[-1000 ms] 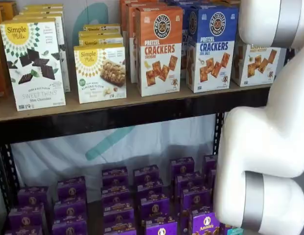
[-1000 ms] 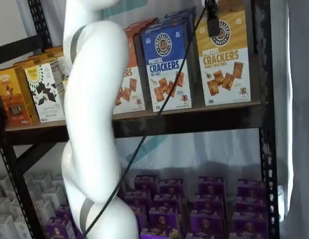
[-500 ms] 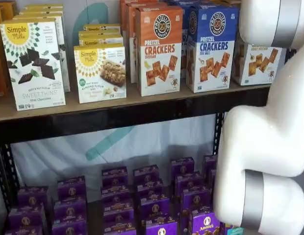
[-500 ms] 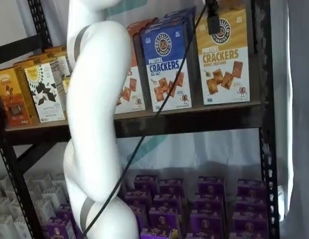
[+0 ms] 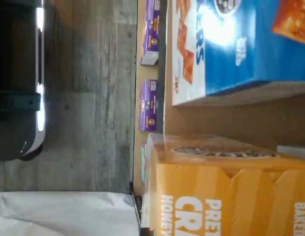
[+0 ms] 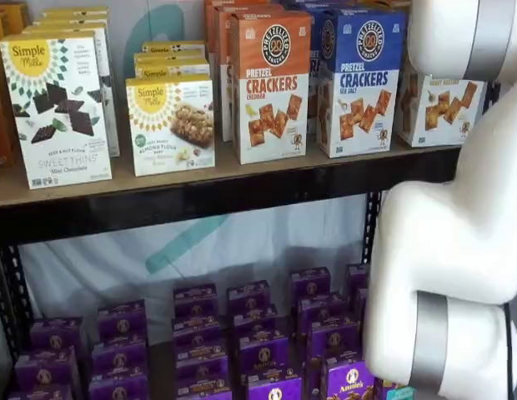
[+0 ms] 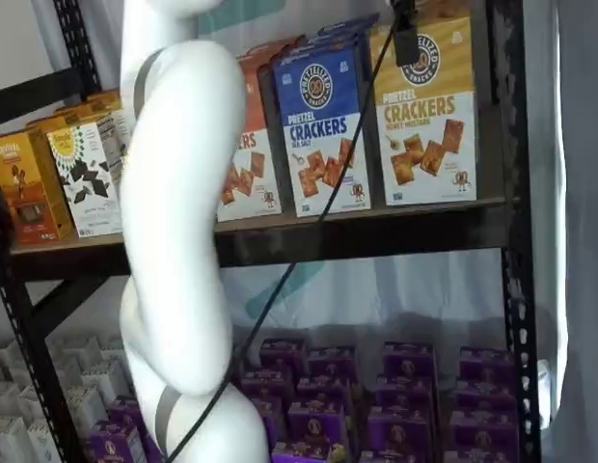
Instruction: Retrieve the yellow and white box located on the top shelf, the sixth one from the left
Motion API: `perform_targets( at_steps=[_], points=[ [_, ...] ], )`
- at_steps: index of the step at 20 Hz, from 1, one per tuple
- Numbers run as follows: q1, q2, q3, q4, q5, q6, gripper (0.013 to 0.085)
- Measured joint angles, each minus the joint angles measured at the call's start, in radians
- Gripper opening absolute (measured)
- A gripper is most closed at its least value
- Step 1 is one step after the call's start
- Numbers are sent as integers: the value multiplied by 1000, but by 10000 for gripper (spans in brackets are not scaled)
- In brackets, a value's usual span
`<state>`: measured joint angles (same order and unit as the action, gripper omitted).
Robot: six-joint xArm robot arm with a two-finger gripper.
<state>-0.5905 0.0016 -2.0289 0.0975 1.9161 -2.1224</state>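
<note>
The yellow and white box (image 7: 429, 116) stands at the right end of the top shelf (image 7: 357, 236), tilted slightly, with its lower edge at the board's front. In a shelf view my gripper (image 7: 405, 40) shows only as a black finger hanging from above over the box's upper front. It is shut on the box. In a shelf view the white arm hides the upper part of the yellow and white box (image 6: 442, 107). The wrist view shows the yellow and white box (image 5: 221, 191) close up, with bare shelf board between it and the blue box (image 5: 241, 44).
A blue-topped cracker box (image 7: 323, 125) stands right beside the held box, and an orange-topped one (image 6: 271, 87) stands further left. The white arm (image 7: 174, 212) and its black cable (image 7: 309, 231) hang in front of the shelves. A black rack post (image 7: 511, 289) stands at the right. Purple boxes (image 6: 258, 342) fill the lower level.
The yellow and white box has shifted out toward the shelf's front with the gripper and tilted a little. The white arm has moved slightly.
</note>
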Motion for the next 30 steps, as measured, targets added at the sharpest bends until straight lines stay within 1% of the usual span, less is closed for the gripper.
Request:
perform_targets(
  at_steps=[5,11,16,24,28,30],
  points=[
    [-31,-80,85,20,-5,-22,650],
    [-80,-144,149,40,-3,-62,650],
    [-106,-204,201,65,21,-74,650],
    [-98,-327,315,66,39,-65,650],
    [-75,-393,372,63,68,-41,650],
    [-52,-426,399,59,91,-17,650]
  ],
)
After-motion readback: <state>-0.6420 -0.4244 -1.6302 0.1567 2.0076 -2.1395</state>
